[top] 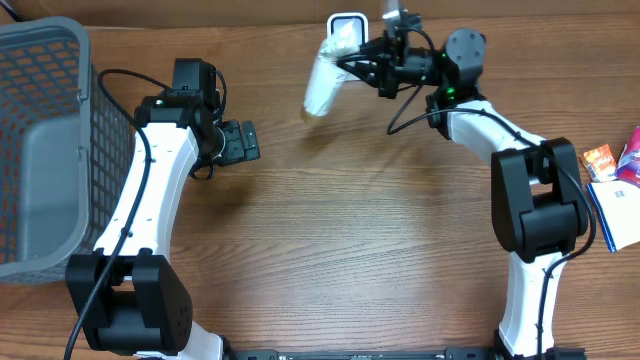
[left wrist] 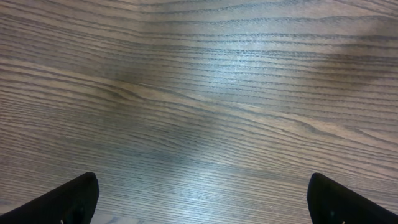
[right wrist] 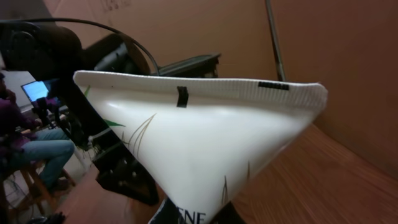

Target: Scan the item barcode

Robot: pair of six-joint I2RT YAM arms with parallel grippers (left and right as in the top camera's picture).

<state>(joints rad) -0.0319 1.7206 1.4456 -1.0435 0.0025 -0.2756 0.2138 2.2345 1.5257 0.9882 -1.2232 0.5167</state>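
**Tube held up at the far side of the table, left arm empty**

The right end effector [top: 358,66] is clamped on a white tube [top: 324,82]. It holds the tube tilted above the far side of the table [top: 340,250], with one end close beside a small white-framed device [top: 347,22] at the table's far edge. I cannot tell whether the two touch.

The left end effector [top: 245,142] hangs over bare wood with its fingers wide apart and nothing between them. It is well apart from the tube.

A grey mesh basket [top: 90,120] sits at the left edge, next to the left arm. At the right edge lie an orange packet [top: 598,160], a pink packet [top: 630,155] and a blue-and-white box [top: 615,212], all well away from both end effectors.

In the right wrist view the tube's flat crimped end fills the frame, with two small black marks on the crimp and thin green and dark leaf lines on the white body. Only the letters "ENE" can be read, at the lower edge. A seated person [right wrist: 28,146] shows in the background on the left.
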